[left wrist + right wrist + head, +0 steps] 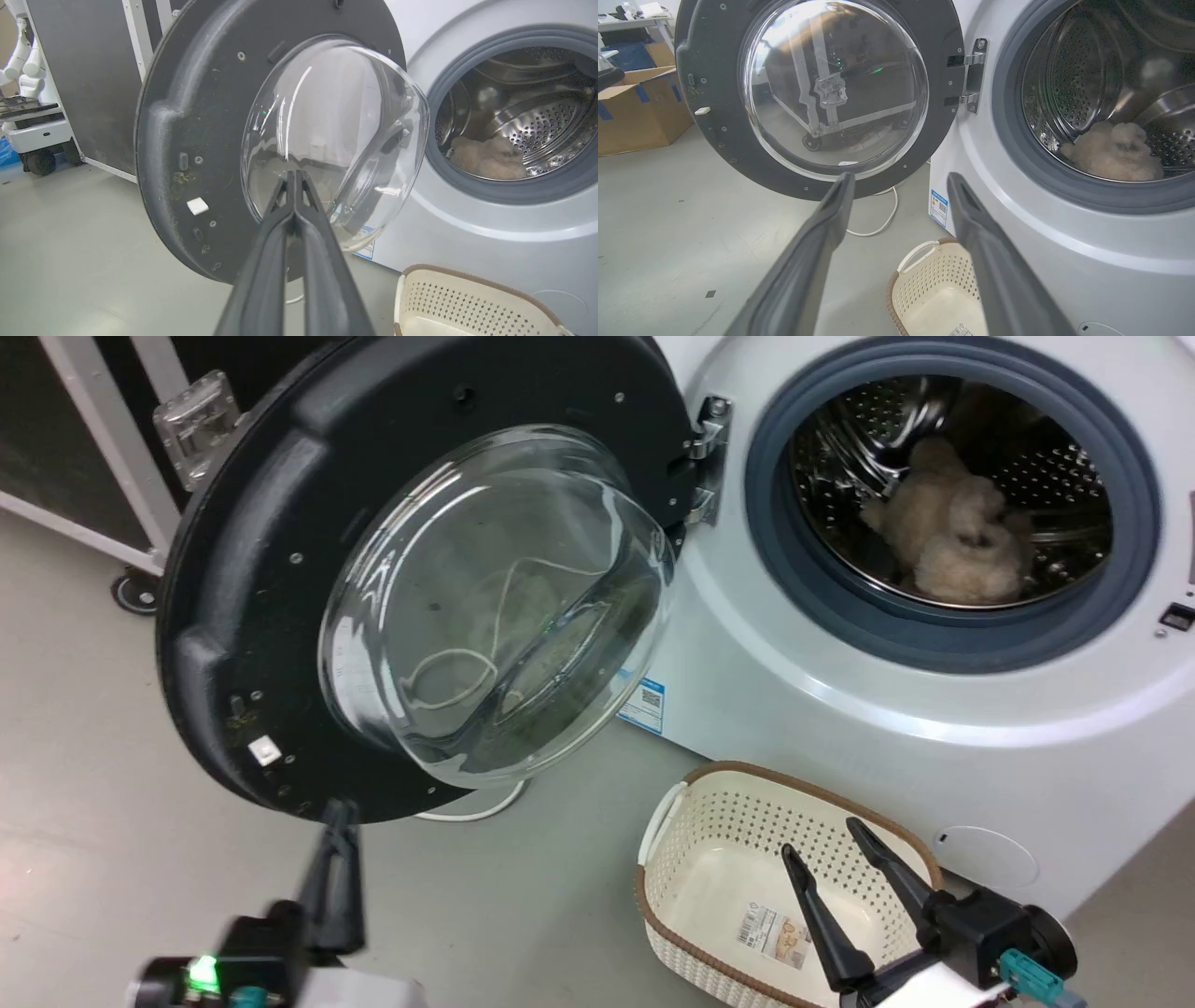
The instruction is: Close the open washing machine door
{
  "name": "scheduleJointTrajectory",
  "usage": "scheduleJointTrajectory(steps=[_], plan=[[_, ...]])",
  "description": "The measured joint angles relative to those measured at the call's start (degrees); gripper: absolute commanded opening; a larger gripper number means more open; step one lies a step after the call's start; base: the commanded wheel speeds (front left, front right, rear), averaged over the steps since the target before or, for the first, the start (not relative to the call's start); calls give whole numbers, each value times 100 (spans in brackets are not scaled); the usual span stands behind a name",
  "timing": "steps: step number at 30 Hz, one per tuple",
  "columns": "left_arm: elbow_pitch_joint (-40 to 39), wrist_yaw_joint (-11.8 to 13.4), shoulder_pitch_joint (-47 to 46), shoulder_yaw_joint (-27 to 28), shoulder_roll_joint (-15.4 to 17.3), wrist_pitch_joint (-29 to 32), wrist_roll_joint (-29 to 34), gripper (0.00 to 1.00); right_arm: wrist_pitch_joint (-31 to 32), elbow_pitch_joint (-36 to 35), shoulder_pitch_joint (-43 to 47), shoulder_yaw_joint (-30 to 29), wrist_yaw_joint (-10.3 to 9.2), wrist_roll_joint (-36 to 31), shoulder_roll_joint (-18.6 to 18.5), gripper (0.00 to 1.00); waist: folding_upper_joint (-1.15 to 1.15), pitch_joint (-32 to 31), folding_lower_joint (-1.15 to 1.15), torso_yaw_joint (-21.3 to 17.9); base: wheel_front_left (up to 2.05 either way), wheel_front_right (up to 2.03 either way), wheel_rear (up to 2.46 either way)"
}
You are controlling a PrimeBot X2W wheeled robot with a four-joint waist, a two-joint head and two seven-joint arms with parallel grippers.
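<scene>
Overhanging grey floor (93,821): washing machine door (495,607)

From here I see the door (425,579) as matt, faintly grainy black plastic around a glossy clear glass bowl, hung on a bright metal hinge (709,457). The washer (840,709) front is smooth, glossy white, its seal (775,551) dull grey rubber, the drum (1055,457) shiny perforated steel with a fluffy beige plush toy inside. The basket (691,840) is cream perforated plastic with a brown woven-look rim, the floor (112,821) smooth matt grey, my fingers (812,905) matt dark plastic.
</scene>
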Motion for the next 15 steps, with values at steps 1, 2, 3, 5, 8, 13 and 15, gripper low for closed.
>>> scheduleJointTrajectory(steps=[1, 2, 3, 5, 8, 13, 15], plan=[[-76, -25, -4, 70, -7, -27, -53, 0, -19, 0, 14, -4, 0, 0, 0, 100, 0, 0, 0, 23, 0, 0, 0], [-166, -43, -19, 134, -4, -34, -107, 0, -38, -4, 33, -14, 0, -1, 1, 100, 0, 7, 0, 44, 0, 0, 0], [-246, -80, -46, 215, 1, -41, -141, 0, -44, -5, 53, -22, 0, -1, 0, 100, 0, 21, -1, 63, 0, 0, 0], [-404, -163, -169, 397, 3, -68, -250, 0, -56, -13, 100, -64, 0, -2, 0, 100, 0, 59, 0, 100, 0, 0, 0], [-575, -328, -468, 789, 41, -102, -535, 0, -100, -46, 118, -82, 0, -14, -15, 100, 0, 138, -1, 135, 0, 0, 0], [-456, -650, -1112, 1575, 227, -167, -1396, 0, -159, -89, 99, -30, 0, -46, -135, 100, 0, 384, 0, 17, 0, 0, 0], [54, -795, -1811, 2281, 512, 144, -2538, 0, -205, -110, 40, -26, 0, -23, -261, 100, 0, 598, 0, -109, 0, 0, 0]])
